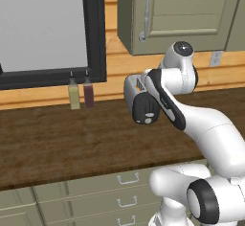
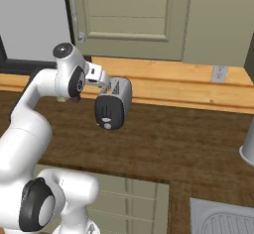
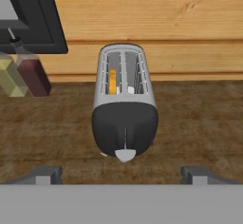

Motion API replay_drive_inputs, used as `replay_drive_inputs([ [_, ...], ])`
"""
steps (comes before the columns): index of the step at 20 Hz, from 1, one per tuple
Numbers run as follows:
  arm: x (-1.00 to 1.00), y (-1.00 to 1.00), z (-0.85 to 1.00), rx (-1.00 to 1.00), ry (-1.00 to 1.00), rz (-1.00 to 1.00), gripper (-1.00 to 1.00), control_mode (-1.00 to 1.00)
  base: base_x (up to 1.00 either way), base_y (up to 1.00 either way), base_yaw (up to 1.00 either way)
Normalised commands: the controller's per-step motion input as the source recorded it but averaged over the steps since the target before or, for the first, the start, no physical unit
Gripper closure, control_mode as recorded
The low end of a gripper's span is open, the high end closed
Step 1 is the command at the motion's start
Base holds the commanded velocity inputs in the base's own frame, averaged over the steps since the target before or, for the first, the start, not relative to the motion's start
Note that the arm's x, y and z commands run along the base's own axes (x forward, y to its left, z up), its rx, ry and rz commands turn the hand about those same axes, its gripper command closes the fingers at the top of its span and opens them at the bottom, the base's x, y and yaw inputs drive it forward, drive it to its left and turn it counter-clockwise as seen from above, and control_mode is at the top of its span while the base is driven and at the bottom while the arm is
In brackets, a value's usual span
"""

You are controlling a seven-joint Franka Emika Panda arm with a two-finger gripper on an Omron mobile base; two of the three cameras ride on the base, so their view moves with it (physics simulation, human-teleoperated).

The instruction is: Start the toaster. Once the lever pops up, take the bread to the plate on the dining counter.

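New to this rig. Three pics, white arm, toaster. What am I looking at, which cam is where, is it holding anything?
It is a rendered kitchen with a white robot arm on a mobile base. Two pictures come from cameras on the base, behind the arm to its left and right, looking forward over it. The third comes from a camera on the hand, looking along the gripper; the two small dark finger tips at its bottom stand wide apart with nothing between them, so nothing is held.

On the dark wood worktop stands the toaster, silver-grey with a black end panel facing the hand. Something orange sits in its left slot. Its lever is the light tab at the panel's lower end. Two bottles, one yellowish and one dark red, stand by the window frame. The right base picture also shows a sink corner.
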Motion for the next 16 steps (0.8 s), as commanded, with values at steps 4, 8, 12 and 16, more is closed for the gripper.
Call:
replay_drive_inputs([
  [4,0.00,0.00,0.00,0.00,0.00,0.00,-1.00,-1.00,0.00,0.00,0.00],
  [8,0.00,0.00,0.00,0.00,0.00,0.00,-1.00,-1.00,0.00,0.00,0.00],
  [12,0.00,0.00,0.00,0.00,0.00,0.00,-1.00,-1.00,0.00,0.00,0.00],
  [16,0.00,0.00,0.00,0.00,0.00,0.00,-1.00,-1.00,0.00,0.00,0.00],
])
